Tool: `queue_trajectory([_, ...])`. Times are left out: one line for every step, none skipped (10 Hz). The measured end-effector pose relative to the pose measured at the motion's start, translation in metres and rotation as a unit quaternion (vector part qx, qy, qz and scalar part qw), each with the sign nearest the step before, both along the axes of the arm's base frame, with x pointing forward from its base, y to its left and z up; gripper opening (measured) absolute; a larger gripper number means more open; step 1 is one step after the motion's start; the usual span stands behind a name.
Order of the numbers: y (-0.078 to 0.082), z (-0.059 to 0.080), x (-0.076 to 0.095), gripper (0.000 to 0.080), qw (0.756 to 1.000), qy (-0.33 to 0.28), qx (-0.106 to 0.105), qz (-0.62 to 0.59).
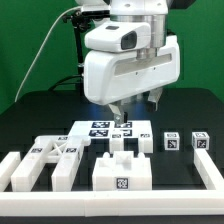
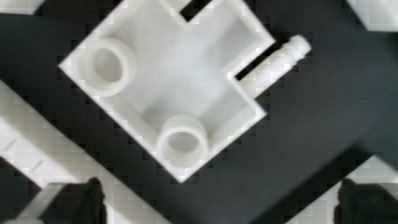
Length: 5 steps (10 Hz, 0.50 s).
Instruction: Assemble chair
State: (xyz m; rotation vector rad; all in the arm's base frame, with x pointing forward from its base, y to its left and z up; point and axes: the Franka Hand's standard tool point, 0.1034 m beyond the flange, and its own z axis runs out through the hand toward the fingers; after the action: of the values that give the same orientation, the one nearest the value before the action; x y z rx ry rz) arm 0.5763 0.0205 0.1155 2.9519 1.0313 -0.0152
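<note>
White plastic makes up every loose chair part on the black table (image 1: 30,125). One flat plate (image 1: 98,128), topped with black-and-white tags, lies farther from the camera than the hand (image 1: 133,108). The hand hangs well above the table on the exterior view's right, and from that view I cannot tell whether anything touches the plate.

In the wrist view a stepped block fills the middle as a tilted square. Two round sockets (image 2: 107,65) are moulded into it, and a short peg (image 2: 279,58) sits just beside one edge. The hand (image 2: 214,205) appears there only as two dark, blurred fingertips (image 2: 63,203), set wide apart with nothing between them.

Low rails (image 1: 100,207) fence the table on three sides, and every part lies inside them. On the exterior view's right of the plate, two small cubes (image 1: 172,143) stand apart from each other, each showing a tag. Nearer the camera than the plate sits the stepped block (image 1: 122,172) with a tag on its front face. On the exterior view's left of the plate, several bars (image 1: 62,160) lie crowded together, and it is hard to tell where one ends and the next begins. A few small white pieces just in front of the plate are too small to make out. The arm (image 1: 130,55) hides the table behind the plate.
</note>
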Motion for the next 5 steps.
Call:
queue_trajectory([-0.012,-0.007,0.002,0.065,0.998,-0.002,0.013,-0.067])
queue_trajectory([-0.031,-0.015,0.004,0.065,0.995,0.002,0.019,-0.097])
queue_trajectory([-0.027,-0.013,0.005,0.065,0.991,0.0,0.019,-0.133])
queue_trajectory([-0.022,-0.013,0.005,0.065,0.986,0.001,0.024,-0.167])
queue_trajectory([-0.022,-0.014,0.005,0.065,0.978,0.002,0.026,-0.207])
